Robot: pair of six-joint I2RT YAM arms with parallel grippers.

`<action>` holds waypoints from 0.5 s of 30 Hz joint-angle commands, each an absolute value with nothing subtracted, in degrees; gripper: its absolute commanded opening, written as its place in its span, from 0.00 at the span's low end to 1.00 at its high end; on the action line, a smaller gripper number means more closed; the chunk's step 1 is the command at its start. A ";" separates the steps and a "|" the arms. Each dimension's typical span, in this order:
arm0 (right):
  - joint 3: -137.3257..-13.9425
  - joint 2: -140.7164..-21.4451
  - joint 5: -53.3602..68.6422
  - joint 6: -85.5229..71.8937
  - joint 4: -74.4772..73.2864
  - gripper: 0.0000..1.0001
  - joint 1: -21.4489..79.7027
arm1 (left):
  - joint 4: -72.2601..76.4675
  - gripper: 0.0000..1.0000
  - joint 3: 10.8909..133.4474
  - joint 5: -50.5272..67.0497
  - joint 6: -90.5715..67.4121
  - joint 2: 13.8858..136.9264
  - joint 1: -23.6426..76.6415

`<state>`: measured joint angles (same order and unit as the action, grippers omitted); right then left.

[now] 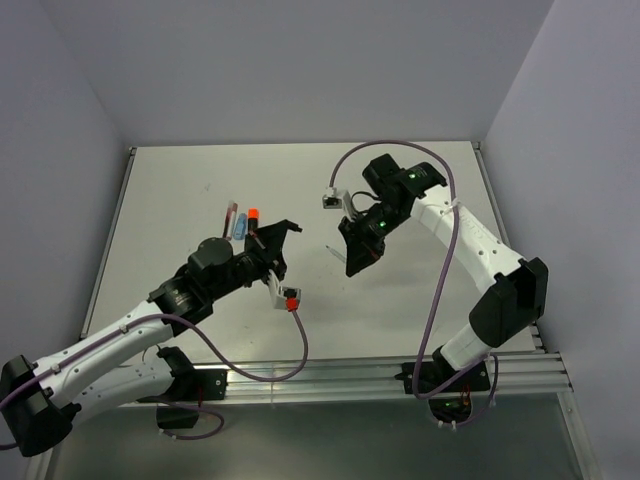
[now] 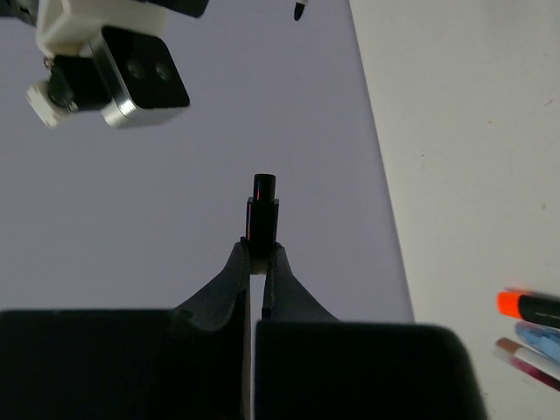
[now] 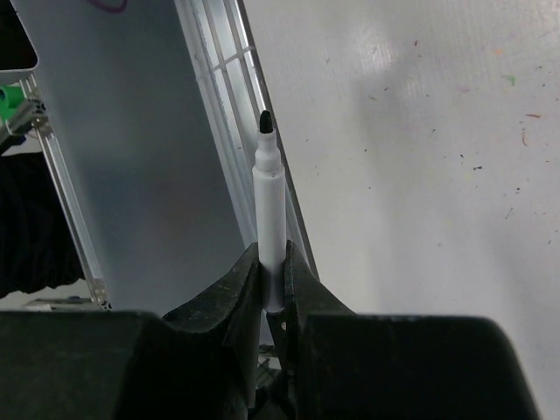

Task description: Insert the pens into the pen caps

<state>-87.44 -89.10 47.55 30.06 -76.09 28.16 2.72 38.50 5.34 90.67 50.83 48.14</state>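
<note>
White desk (image 1: 200, 180) surface fills the top view. Lavender walls (image 1: 300, 60) box it in on three sides, a thin metal edge runs down the left, and an aluminium rail (image 1: 350, 372) runs along the near side.

Starting at the left, we see three pens lying close together on the desk, well in from the left edge. They are a red pen (image 1: 230, 213), a light-blue marker (image 1: 240, 226) and a black marker (image 1: 253, 214) with an orange end.

Just to their right, the left claw (image 2: 261, 254) hangs above the desk. Its jaws are pinched narrow on a short black cap (image 2: 262, 210) that stands out past the fingertips. Beyond the cap, the left wrist view shows mostly wall, with the other arm's camera (image 2: 114, 74) at upper left.

Between the two claws lies a gap of open white surface, and more open surface reaches to the far edge.

On the right, the right claw (image 3: 273, 262) is closed around the barrel of a white pen (image 3: 269, 197). The pen's black tip points out of the jaws and shows against a rail at the desk's edge. The right arm bends in from the right side, with bare desk beneath it.
</note>
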 commanded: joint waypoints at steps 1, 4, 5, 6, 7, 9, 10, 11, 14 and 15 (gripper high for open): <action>-89.65 -88.94 45.70 29.97 -77.17 0.00 30.23 | 5.63 0.00 38.32 7.38 97.82 50.10 49.48; -90.44 -89.12 45.62 29.79 -77.17 0.00 30.76 | 4.57 0.00 38.50 8.26 97.82 50.19 49.83; -90.70 -89.12 45.35 29.71 -77.25 0.00 30.94 | 4.48 0.00 38.84 8.44 97.47 50.27 50.18; -90.96 -89.21 45.44 29.62 -77.17 0.00 31.02 | 3.61 0.00 39.11 8.96 97.12 50.36 50.45; -91.14 -89.47 45.35 29.62 -77.17 0.00 31.20 | 2.99 0.00 39.37 9.05 97.03 50.54 50.62; -91.84 -89.82 45.26 29.53 -77.17 0.00 31.46 | 2.29 0.00 39.99 9.31 96.51 50.89 51.76; -92.02 -90.00 45.26 29.44 -77.17 0.00 31.55 | 1.76 0.00 40.16 9.49 96.33 50.98 52.12; -92.46 -90.17 45.09 29.44 -77.17 0.00 31.64 | 1.32 0.00 40.60 9.67 96.15 51.32 52.82; -92.90 -90.44 45.09 29.53 -77.25 0.00 31.82 | 0.35 0.00 41.04 10.20 95.54 51.59 54.31; -92.90 -90.44 45.17 29.53 -77.26 0.00 31.90 | 0.26 0.00 41.04 10.11 95.54 51.85 54.58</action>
<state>-90.13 -89.62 45.36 29.65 -76.71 31.22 1.08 38.54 7.88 95.24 51.55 53.47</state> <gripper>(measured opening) 0.167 0.043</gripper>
